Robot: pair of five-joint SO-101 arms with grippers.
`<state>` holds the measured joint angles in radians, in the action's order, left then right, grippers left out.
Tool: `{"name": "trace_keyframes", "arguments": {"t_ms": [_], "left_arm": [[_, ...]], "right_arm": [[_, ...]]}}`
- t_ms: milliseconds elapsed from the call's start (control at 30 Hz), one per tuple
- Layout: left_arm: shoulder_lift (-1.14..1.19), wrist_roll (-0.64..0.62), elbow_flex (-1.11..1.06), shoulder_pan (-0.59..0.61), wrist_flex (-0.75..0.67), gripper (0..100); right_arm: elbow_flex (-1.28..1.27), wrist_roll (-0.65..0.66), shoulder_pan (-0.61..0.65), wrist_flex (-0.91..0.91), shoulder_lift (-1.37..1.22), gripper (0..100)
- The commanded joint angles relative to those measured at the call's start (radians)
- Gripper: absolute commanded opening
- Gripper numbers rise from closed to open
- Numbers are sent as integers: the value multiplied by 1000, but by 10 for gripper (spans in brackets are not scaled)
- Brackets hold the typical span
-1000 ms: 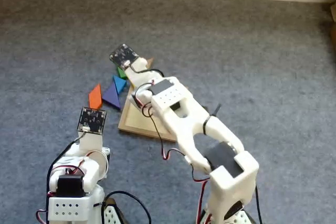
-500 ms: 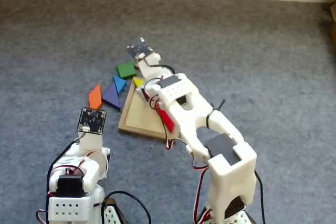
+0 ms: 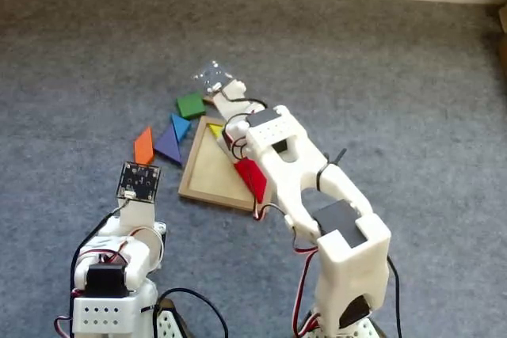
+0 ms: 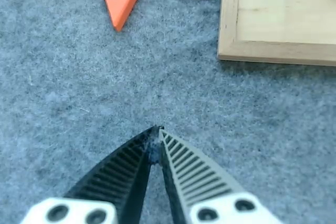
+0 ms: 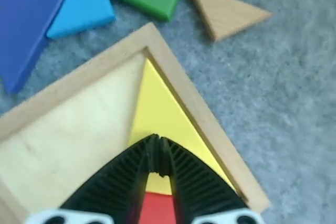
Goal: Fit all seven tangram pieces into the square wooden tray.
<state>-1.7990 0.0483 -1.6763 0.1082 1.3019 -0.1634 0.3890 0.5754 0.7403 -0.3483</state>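
The square wooden tray [image 3: 204,173] lies on the grey carpet. A yellow triangle [image 3: 215,129] fills its far corner, with a red piece [image 3: 252,176] beside it under the right arm. My right gripper [image 5: 156,139] is shut and empty, its tips low over the yellow triangle [image 5: 157,111] inside the tray's rim [image 5: 181,80]. Loose outside the tray are a green square [image 3: 190,105], a light blue triangle [image 3: 181,126], a dark blue triangle [image 3: 168,146], an orange parallelogram [image 3: 143,146] and a plain wooden triangle [image 5: 226,14]. My left gripper [image 4: 159,130] is shut over bare carpet, just short of the tray's near corner [image 4: 231,51].
The right arm [image 3: 277,156] stretches across the tray's right side and hides part of it. The left arm [image 3: 139,187] stays at the near left. Grey carpet runs open all around; a pale wall edge lies at the back.
The right arm has swung from over the green and blue pieces rightward and back to the tray's far corner. This partly uncovered the tray's yellow and red pieces. The left arm has not moved.
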Motion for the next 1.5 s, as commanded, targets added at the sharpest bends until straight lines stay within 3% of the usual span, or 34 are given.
{"name": "trace_keyframes", "arguments": {"t_ms": [0,433,1000,1200,1467], "left_arm": [[2,-3,-21,10,3,7],[2,-3,-21,10,3,7],[2,-3,-21,10,3,7],[2,-3,-21,10,3,7],[2,-3,-21,10,3,7]], "right_arm": [[-2,18,-24,28,131,12],[-355,18,-33,62,657,12],[-987,14,-289,58,1305,15],[-1196,-199,-363,56,1543,17],[-1454,-213,-372,61,1880,17]]}}
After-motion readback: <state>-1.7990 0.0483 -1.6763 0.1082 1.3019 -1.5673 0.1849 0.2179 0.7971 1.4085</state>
